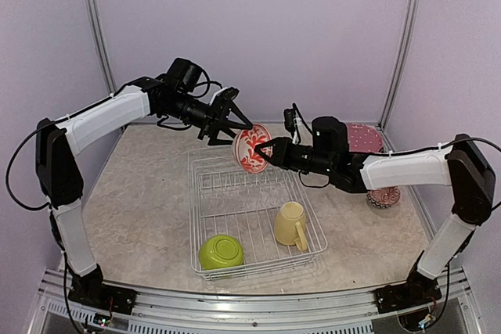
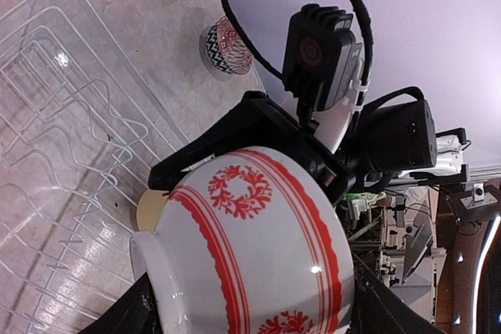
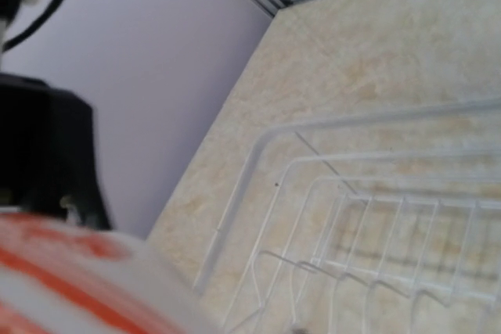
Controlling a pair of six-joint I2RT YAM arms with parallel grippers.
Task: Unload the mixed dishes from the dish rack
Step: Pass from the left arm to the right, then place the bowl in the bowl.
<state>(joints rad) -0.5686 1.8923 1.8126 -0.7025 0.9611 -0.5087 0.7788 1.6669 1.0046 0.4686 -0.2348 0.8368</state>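
The red-white bowl (image 1: 252, 149) hangs tilted above the back edge of the dish rack (image 1: 193, 217). My right gripper (image 1: 262, 150) is shut on its right rim. My left gripper (image 1: 232, 132) is open wide at the bowl's upper left. In the left wrist view the bowl (image 2: 258, 248) fills the space between my left fingers. In the right wrist view it is a blur (image 3: 70, 279) at the lower left, and my right fingers are hidden. A pale yellow mug (image 1: 291, 224) and a lime green bowl (image 1: 220, 252) lie in the rack's front.
Pink dotted plates (image 1: 364, 137) are stacked at the back right. A red-patterned bowl (image 1: 383, 195) stands on the table right of the rack. The rack's upright prongs (image 3: 329, 193) are bare below the right gripper. Purple walls close in the table.
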